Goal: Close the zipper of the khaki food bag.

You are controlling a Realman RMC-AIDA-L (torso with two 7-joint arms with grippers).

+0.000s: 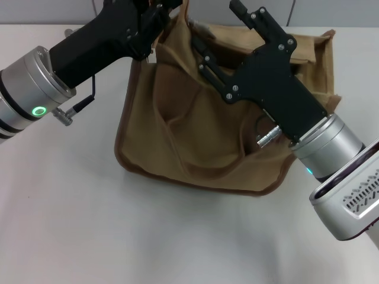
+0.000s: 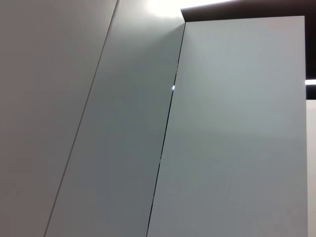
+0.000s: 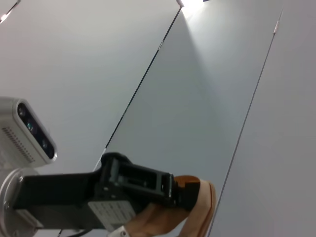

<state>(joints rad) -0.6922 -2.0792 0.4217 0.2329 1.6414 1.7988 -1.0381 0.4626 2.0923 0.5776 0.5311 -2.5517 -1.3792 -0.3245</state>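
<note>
Bag: khaki food bag (image 1: 195, 142) at bench (image 1: 118, 236) far edge, mouth gaping | zipper unseen, closing undone | left claw (image 1: 155, 21) clamped on bag's far-left rim | right claw (image 1: 198, 50) over mouth, grip state: open

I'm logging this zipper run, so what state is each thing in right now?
Bag: on the table, slumped, top edge lifted at its left corner.
Zipper: hidden behind the arms, cannot tell if closed.
Left gripper: at the bag's upper left corner, seemingly holding fabric there.
Right gripper: over the bag's top.
</note>
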